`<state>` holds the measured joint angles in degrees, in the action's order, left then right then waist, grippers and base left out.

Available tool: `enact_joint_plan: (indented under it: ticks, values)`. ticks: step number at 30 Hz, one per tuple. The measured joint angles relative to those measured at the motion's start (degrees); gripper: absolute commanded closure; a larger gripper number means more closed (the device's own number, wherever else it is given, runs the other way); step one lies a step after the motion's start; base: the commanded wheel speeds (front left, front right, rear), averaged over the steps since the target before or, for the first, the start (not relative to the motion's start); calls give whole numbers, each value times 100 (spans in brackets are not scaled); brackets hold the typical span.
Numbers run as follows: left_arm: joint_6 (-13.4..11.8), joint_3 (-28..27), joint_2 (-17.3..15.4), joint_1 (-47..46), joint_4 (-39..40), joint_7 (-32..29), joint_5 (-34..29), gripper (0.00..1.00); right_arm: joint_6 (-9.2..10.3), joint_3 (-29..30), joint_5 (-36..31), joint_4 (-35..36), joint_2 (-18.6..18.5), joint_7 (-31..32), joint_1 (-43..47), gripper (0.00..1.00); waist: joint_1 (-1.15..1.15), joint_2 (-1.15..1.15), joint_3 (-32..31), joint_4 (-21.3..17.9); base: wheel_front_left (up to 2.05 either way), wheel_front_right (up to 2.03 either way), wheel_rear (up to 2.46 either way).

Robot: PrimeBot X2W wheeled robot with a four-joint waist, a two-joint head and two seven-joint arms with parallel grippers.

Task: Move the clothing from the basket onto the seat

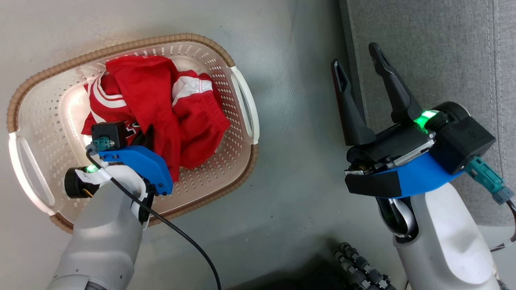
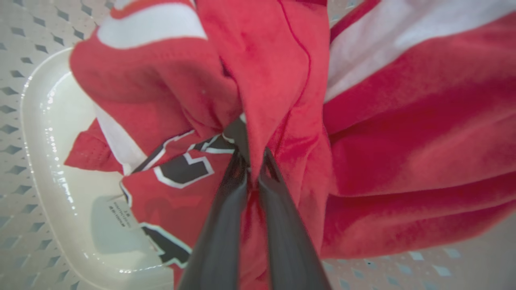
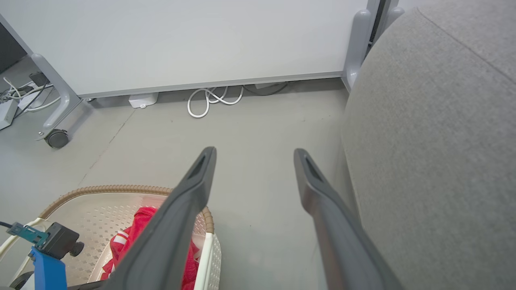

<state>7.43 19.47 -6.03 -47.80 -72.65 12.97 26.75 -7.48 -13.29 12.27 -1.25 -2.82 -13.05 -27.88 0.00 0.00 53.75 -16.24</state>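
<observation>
Early stage, judging by the layout: grasp made, lift and carry yet to come. Bright red soft fabric clothing with white stripes [image 1: 161,104] heaped inside the oval cream-white perforated plastic basket with brown woven-look rim [image 1: 121,46], set on the grey floor [image 1: 298,100] near the edge of the large rounded light-grey upholstered seat [image 1: 435,60]. Left tool [image 2: 250,157] down in the basket, long dark fingers pressed together on a fold of the clothing. Right tool [image 1: 355,55] spread wide and empty, hovering over the floor by the seat's edge. No garment visible on the seat; whole heap apparently left to move.
</observation>
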Motion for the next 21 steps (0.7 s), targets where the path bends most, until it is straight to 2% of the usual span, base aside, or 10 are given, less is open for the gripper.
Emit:
enact_joint_plan:
  ticks: [12,21]
  values:
    - [0,144,53,-27,-52,25,115,100,0,4,-5,-138,1,-34,-1,0,0,0,-147,56,0,0,0]
    - [0,480,157,215,-5,76,178,100,0,-12,-102,-511,2,-9,0,0,0,0,-665,198,0,0,0]
